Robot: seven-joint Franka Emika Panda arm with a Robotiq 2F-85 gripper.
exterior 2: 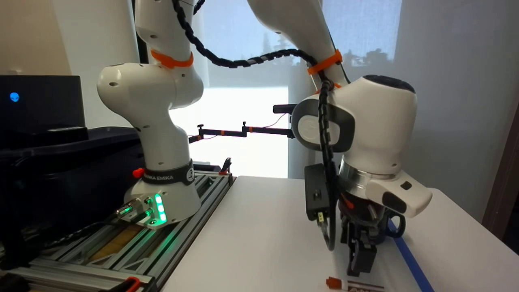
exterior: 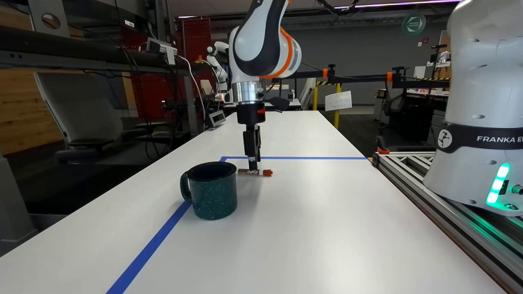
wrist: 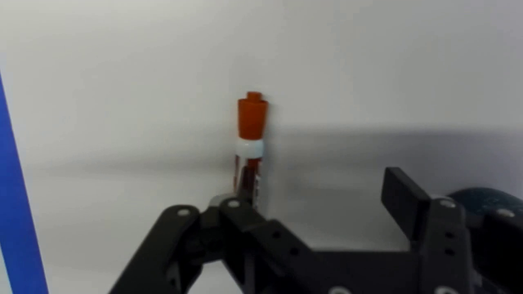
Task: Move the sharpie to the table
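Note:
The sharpie (exterior: 256, 172), a short marker with an orange-red cap and a dark red and white body, lies flat on the white table (exterior: 327, 212). It also shows at the bottom of an exterior view (exterior 2: 357, 286) and in the wrist view (wrist: 251, 130). My gripper (exterior: 253, 163) points straight down, low over the table at the sharpie. In the wrist view my gripper (wrist: 320, 177) is open, with nothing between its fingers. The left finger overlaps the sharpie's body there and hides its lower end. I cannot tell whether they touch.
A dark teal speckled mug (exterior: 214, 192) stands upright near the gripper; its rim shows at the right in the wrist view (wrist: 490, 200). Blue tape (exterior: 159, 232) marks the table. The robot base (exterior: 482, 163) stands on a metal-railed bench beside the table.

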